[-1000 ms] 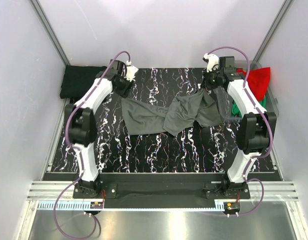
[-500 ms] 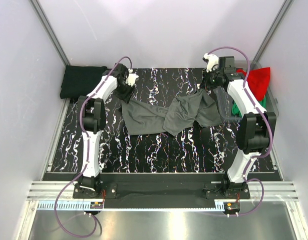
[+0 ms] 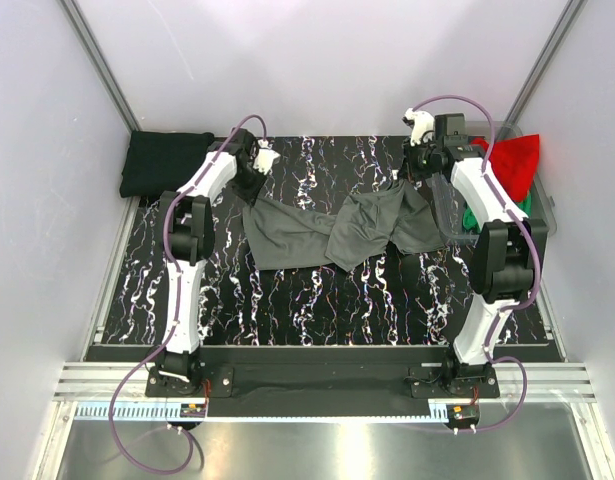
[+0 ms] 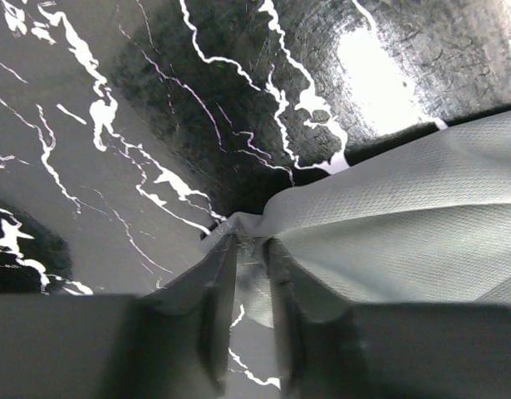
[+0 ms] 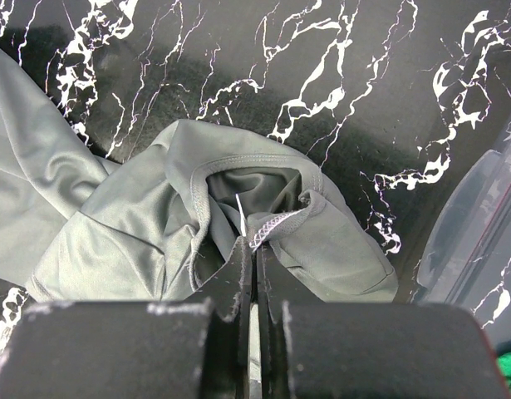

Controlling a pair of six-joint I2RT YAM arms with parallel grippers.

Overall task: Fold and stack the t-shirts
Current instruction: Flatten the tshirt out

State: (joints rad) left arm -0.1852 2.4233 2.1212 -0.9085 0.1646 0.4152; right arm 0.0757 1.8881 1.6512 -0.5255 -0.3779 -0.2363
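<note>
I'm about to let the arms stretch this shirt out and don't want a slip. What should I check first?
1. Left gripper grip on the dark grey t-shirt: ok, shut on a cloth edge.
2. Right gripper grip: ok, shut on a stitched hem.
3. Shirt lying flat: not ok, bunched and folded over in the middle.
4. Shirt free of the clear bin: cannot tell, its right side lies close by.
5. Folded black t-shirt out of the way: ok, at the far left corner, apart from the grey one.
</note>
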